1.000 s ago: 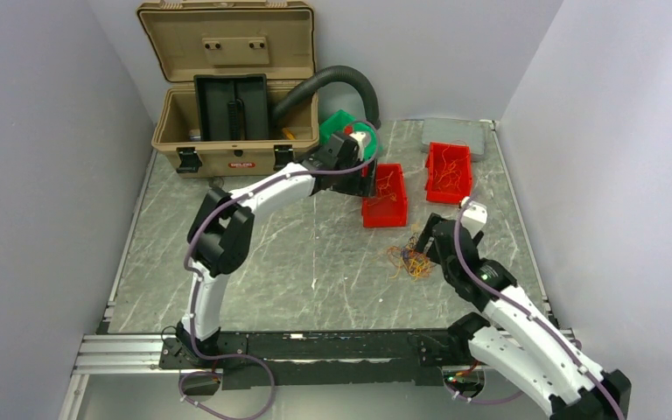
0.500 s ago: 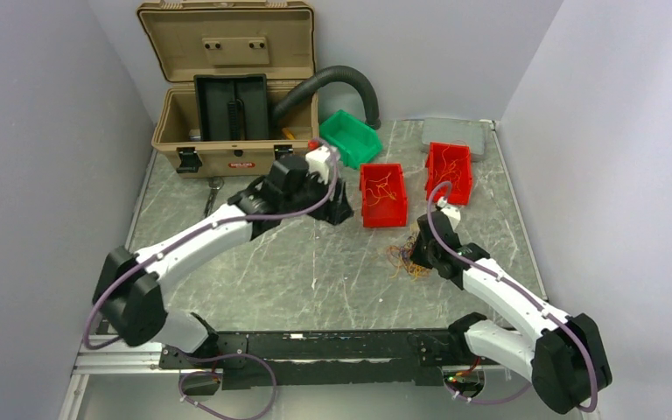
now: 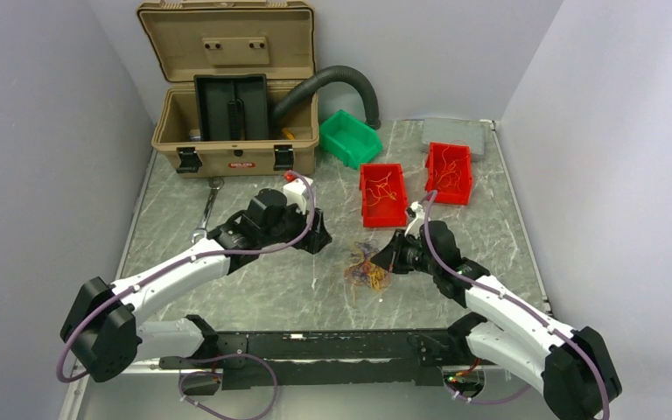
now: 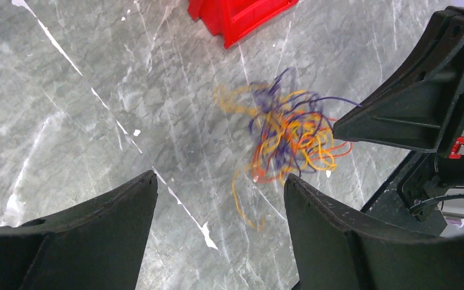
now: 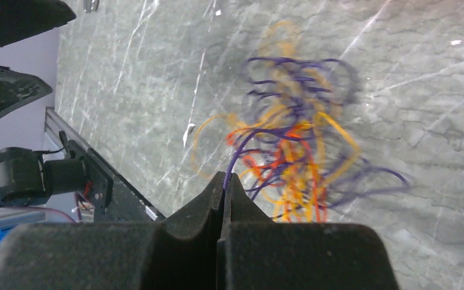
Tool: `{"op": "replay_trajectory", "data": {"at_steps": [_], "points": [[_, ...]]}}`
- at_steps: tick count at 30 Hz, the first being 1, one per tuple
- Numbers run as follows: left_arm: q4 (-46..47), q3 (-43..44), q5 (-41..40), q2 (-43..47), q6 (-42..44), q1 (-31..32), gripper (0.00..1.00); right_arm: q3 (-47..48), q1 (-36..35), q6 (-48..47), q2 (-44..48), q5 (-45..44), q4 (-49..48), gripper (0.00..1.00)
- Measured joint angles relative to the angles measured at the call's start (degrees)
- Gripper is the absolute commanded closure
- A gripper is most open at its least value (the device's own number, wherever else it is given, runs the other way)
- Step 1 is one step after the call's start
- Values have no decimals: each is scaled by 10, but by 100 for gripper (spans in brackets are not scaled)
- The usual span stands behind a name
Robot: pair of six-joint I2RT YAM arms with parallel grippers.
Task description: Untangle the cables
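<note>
**A:** Spotted the cables (image 3: 367,269) bunched in one orange, red and purple knot on bare marble, just near of a red bin (image 3: 382,194); found the right gripper (image 3: 387,260) at its right edge, pinched tight on one purple strand (image 5: 228,164).

**B:** Confirmed from the wrist; saw those fingers (image 5: 181,235) pressed flat together; caught the left gripper (image 3: 319,239) spread wide over the table (image 3: 262,297), just left of the knot and clear of it.

**A:** Noted open stone toward the near rail (image 3: 315,337) and out left; marked a wrench (image 3: 206,210) by the left edge, walls (image 3: 44,175) close on both sides.

**B:** Looked for writing; picked out only a small label (image 3: 242,164) on the tan case (image 3: 175,131), too small to read.
</note>
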State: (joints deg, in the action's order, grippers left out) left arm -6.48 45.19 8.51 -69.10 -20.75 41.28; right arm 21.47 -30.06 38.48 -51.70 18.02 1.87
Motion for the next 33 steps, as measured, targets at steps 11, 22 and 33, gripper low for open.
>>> {"op": "replay_trajectory", "data": {"at_steps": [11, 22, 33], "points": [[38, -9, 10, -23, -6, 0, 21, 3, 0, -11, -45, -54, 58, 100], [63, 27, 47, -130, -25, 5, 29, -11, 0, -21, -35, -57, 58, 100], [42, 136, 68, -273, -43, 14, 38, -13, 0, -24, -29, -57, 58, 100]]}}
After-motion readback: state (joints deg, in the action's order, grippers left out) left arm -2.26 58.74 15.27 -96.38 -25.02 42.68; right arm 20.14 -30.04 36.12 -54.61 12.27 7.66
